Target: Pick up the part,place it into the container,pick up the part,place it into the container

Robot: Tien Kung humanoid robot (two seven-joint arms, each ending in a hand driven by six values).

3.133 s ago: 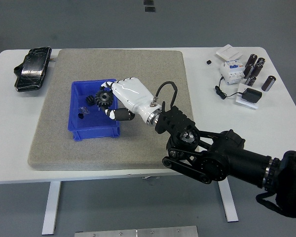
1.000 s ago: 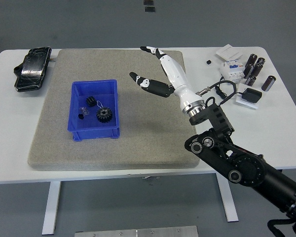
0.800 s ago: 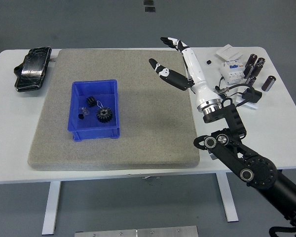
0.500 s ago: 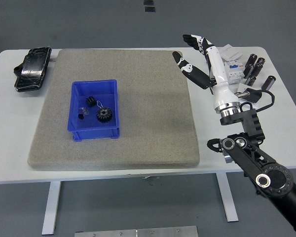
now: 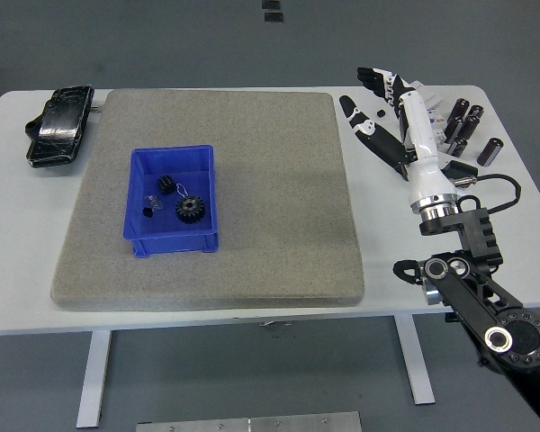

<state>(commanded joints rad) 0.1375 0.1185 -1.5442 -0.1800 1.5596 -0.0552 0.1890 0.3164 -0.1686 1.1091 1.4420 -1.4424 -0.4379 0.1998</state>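
Note:
A blue bin sits on the grey mat, left of its middle. Inside it lie a large black gear, a smaller black gear and a few tiny parts. My right hand is white with black fingertips. It is raised over the table's right side, near the mat's right edge, with its fingers spread and nothing in it. It is far to the right of the bin. My left arm is out of view.
A black pouch lies at the table's far left. Several black cylinders, a white box and a black adapter with cable lie at the far right, behind my hand.
My right hand dropped the large gear into the bin, then opened and swung right across the mat to the table's right side. The gear now lies in the bin.

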